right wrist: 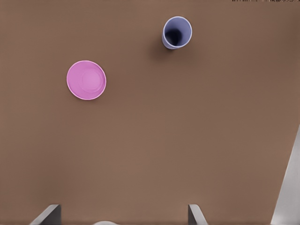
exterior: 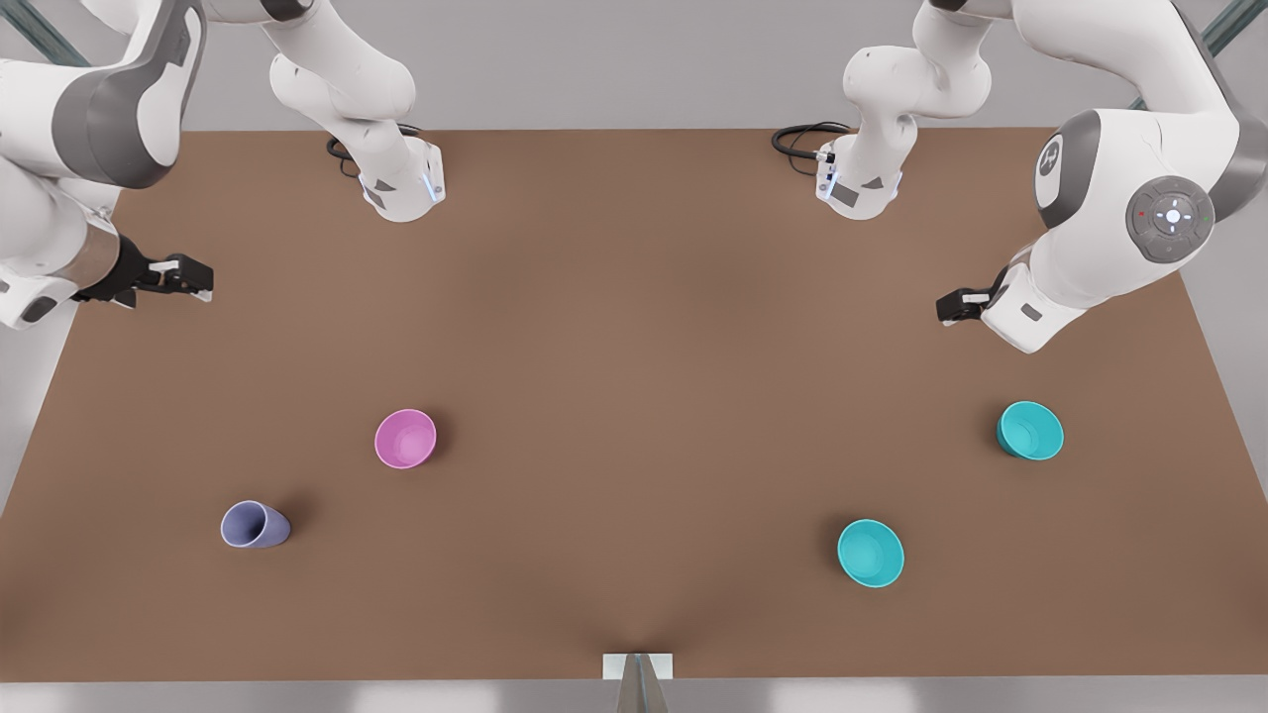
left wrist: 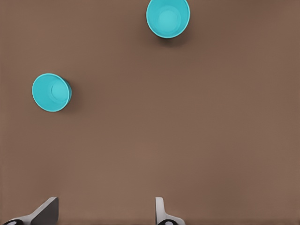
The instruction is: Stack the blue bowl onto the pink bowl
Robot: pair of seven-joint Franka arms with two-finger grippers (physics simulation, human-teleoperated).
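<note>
The blue bowl (exterior: 1030, 431) (left wrist: 51, 92), a deeper teal, stands upright near the table's edge on the front view's right. The pink bowl (exterior: 405, 438) (right wrist: 86, 80) stands upright on the front view's left half. My left gripper (exterior: 946, 309) (left wrist: 105, 211) hovers open and empty above the table, behind the blue bowl and well clear of it. On the opposite side, my right gripper (exterior: 201, 279) (right wrist: 124, 213) hangs open with nothing in it, behind and to the left of the pink bowl.
A lighter turquoise bowl (exterior: 871, 553) (left wrist: 168, 17) sits nearer the table's front edge, left of the blue bowl. A lavender cup (exterior: 256, 525) (right wrist: 177, 32) stands at the front left. The brown table (exterior: 634, 347) is bare between the two bowl pairs.
</note>
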